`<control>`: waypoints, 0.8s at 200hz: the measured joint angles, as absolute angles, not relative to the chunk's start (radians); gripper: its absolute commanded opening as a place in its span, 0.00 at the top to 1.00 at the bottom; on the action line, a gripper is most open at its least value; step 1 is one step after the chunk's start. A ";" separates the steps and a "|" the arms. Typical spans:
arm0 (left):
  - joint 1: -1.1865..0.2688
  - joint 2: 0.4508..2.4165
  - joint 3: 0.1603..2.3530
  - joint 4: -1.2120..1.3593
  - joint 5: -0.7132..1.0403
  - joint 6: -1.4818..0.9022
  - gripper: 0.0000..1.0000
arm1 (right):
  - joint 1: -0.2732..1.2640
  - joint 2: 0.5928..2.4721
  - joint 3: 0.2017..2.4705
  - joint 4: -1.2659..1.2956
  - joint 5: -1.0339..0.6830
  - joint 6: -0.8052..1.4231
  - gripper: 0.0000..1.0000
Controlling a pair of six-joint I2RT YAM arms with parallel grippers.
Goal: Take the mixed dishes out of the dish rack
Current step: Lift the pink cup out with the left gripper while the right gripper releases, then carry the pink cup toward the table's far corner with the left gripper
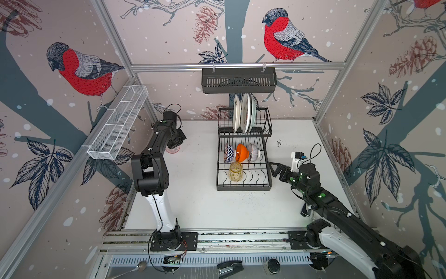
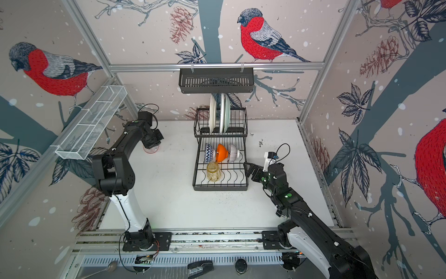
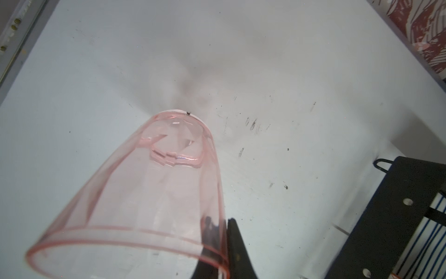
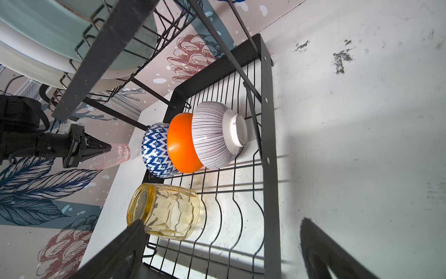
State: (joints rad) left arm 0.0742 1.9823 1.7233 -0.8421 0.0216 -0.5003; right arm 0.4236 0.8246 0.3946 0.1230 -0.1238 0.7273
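Observation:
The dish rack (image 1: 243, 188) (image 2: 219, 188) stands mid-table. Pale plates (image 1: 243, 113) stand on edge in its raised basket. On the lower tray a blue-patterned bowl (image 1: 228, 152), an orange bowl (image 1: 242, 152) and a white ribbed bowl (image 4: 212, 135) lean in a row, and an amber tumbler (image 1: 235, 171) (image 4: 166, 212) stands upside down. My left gripper (image 3: 223, 244) is shut on the rim wall of a pink tumbler (image 3: 144, 193) (image 1: 172, 150), mouth up, left of the rack; whether its base touches the table I cannot tell. My right gripper (image 1: 275, 169) (image 4: 222, 253) hangs open beside the rack's right edge, holding nothing.
A black slotted shelf basket (image 1: 239, 81) hangs on the back rail just above the plates. A long white mesh tray (image 1: 118, 123) runs along the left wall. A stapler (image 1: 229, 267), a spoon (image 1: 137, 267) and a round black lid (image 1: 272, 265) lie on the front strip.

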 measured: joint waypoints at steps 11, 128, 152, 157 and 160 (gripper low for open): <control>0.074 2.004 1.744 -0.858 0.021 -0.496 1.00 | 0.423 0.825 0.393 0.120 -0.130 0.727 0.01; 0.076 2.197 2.004 -1.012 -0.014 -0.392 1.00 | 0.412 0.841 0.365 0.118 -0.138 0.738 0.00; 0.076 2.222 2.062 -1.039 -0.032 -0.381 0.94 | 0.412 0.855 0.366 0.122 -0.141 0.739 0.01; 0.076 2.224 2.067 -1.042 -0.035 -0.376 0.92 | 0.412 0.859 0.368 0.122 -0.142 0.739 0.01; 0.076 2.225 2.069 -1.044 -0.036 -0.373 0.91 | 0.412 0.861 0.368 0.122 -0.144 0.739 0.00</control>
State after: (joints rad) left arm 0.0757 2.2253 2.0689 -1.0435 -0.0360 -0.3729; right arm 0.4118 0.8608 0.3683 0.1219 -0.1444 0.7387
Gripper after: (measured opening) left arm 0.087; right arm 0.996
